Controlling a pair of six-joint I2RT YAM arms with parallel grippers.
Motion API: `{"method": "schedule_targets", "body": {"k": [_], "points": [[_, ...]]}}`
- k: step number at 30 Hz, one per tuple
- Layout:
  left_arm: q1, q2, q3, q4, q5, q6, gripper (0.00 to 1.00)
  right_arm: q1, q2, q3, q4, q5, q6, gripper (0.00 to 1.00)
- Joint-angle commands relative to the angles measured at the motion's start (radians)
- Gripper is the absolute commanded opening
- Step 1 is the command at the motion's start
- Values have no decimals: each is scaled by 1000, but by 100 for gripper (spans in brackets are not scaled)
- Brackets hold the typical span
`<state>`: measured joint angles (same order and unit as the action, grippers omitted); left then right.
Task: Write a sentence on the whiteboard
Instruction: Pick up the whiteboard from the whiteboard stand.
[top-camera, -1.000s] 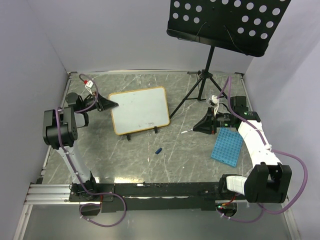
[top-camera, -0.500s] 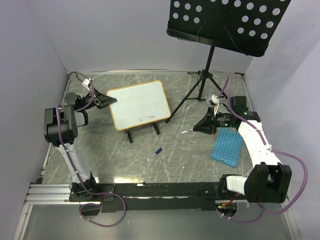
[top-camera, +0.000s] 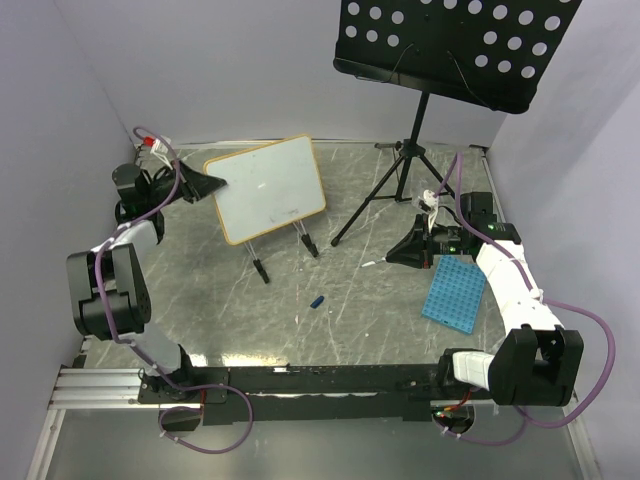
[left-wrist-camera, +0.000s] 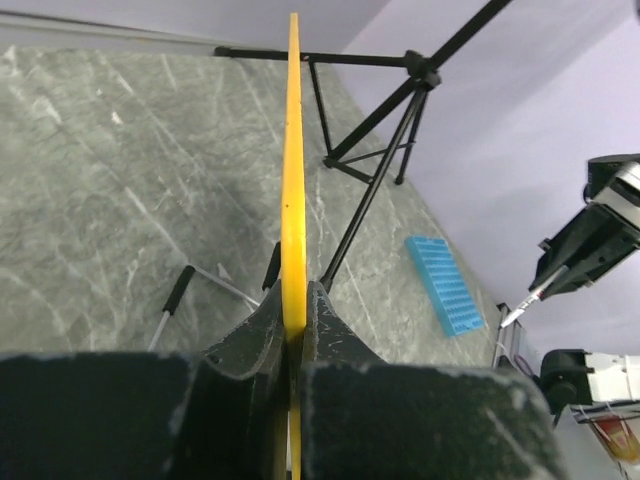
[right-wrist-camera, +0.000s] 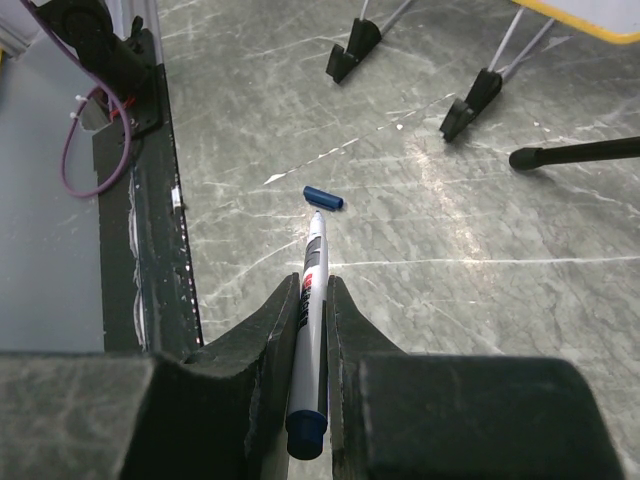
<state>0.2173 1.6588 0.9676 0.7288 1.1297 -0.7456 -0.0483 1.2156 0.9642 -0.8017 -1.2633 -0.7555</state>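
Over grey marble table (top-camera: 350, 310), left claw (top-camera: 221, 184) clamps whiteboard (top-camera: 266, 188) edge; right claw (top-camera: 393, 256) grips marker (right-wrist-camera: 315, 255).

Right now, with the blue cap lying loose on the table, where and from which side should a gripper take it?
Pinch the cap at mid-length, across its narrow width, coming straight down. It lies on its side on the table, a short cylinder with bare surface all round, so fingers fit either side. The right gripper looks nearest but is shut on the marker.
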Motion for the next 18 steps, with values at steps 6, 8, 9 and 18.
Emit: {"method": "schedule_targets", "body": {"k": [6, 8, 9, 18], "points": [[-30, -159, -23, -143, -84, 127, 1, 4, -2, 42, 33, -8, 1, 0], [-36, -174, -20, -143, -74, 124, 1, 4, -5, 42, 33, -8, 1, 0], [-39, -179, -20, -140, -71, 123, 1, 4, -5, 41, 36, -8, 2, 0], [-64, -263, -90, -11, -44, 28, 1, 4, -21, 38, 47, -4, 16, 0]]}}
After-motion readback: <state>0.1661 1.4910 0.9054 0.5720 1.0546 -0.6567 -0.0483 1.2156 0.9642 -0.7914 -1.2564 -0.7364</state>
